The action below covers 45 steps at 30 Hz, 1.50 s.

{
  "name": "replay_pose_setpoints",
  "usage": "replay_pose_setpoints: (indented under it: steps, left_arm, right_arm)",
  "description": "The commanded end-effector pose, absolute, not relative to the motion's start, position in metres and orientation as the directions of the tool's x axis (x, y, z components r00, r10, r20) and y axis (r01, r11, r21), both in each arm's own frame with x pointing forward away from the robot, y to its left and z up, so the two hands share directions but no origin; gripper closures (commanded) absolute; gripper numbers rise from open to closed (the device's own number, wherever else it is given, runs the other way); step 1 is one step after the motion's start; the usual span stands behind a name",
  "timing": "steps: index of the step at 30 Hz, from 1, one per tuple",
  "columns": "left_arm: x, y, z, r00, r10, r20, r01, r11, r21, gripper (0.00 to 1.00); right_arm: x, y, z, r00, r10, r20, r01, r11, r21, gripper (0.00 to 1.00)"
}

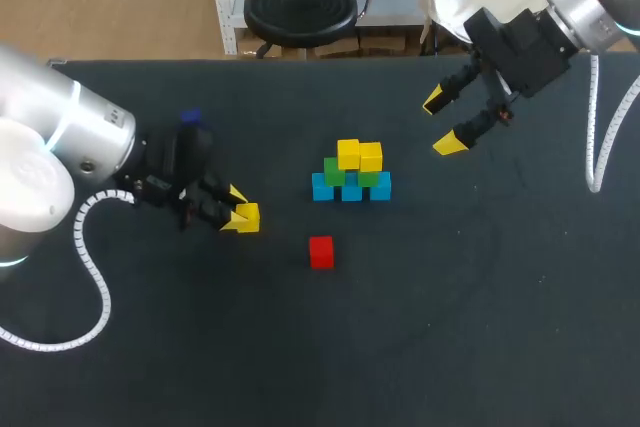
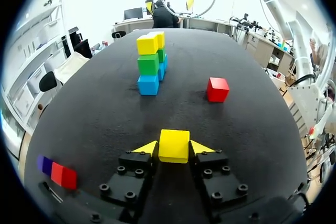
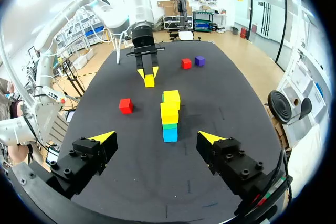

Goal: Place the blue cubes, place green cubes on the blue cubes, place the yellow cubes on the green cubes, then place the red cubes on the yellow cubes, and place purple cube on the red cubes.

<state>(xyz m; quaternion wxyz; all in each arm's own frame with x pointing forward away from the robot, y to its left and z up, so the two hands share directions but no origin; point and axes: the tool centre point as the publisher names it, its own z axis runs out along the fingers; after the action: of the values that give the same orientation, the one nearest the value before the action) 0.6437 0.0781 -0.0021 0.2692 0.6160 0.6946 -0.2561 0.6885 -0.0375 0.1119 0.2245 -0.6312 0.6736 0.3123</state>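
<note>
**Yellow cube gripped, stack waiting ahead**

The left pincer (image 2: pixel 174 149) sits low on the desk (image 2: pixel 105 129), its fingers closed from both sides on a yellow cube (image 1: pixel 249 217). Back beside it on its left, a red cube (image 2: pixel 64 176) and the purple cube (image 2: pixel 44 164) lie touching. Ahead to its right a second red cube (image 2: pixel 217 89) sits alone. Farther ahead stands the stack (image 2: pixel 149 61): blue base, green above, two yellow on top. Beyond it the right pincer (image 1: pixel 447 122) hangs spread wide, holding nothing. The yellow layer seems the step in hand. Next, the cube needs lifting, carrying over and setting squarely on green without nudging its neighbours.
</note>
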Motion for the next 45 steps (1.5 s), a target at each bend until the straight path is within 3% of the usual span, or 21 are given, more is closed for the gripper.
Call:
replay_pose_setpoints:
  steps: [1,8,23,45]
  left_arm:
    - [0.640,0.076,-0.003,-0.102,0.706,-0.701,0.992,0.122,-0.021,1.00]
    - [0.641,0.057,0.027,-0.120,0.718,-0.685,0.981,0.193,0.030,1.00]
    - [0.660,0.017,0.075,-0.032,0.719,-0.694,0.983,0.148,0.109,1.00]
    - [0.659,0.009,0.081,-0.001,0.737,-0.676,0.989,0.102,0.109,1.00]
  right_arm:
    - [0.689,-0.037,0.112,-0.102,-0.710,-0.697,-0.991,0.008,0.137,0.00]
    - [0.689,-0.037,0.112,-0.102,-0.710,-0.697,-0.991,0.008,0.137,0.00]
    - [0.689,-0.037,0.112,-0.102,-0.710,-0.697,-0.991,0.008,0.137,0.00]
    - [0.689,-0.037,0.112,-0.102,-0.710,-0.697,-0.991,0.008,0.137,0.00]
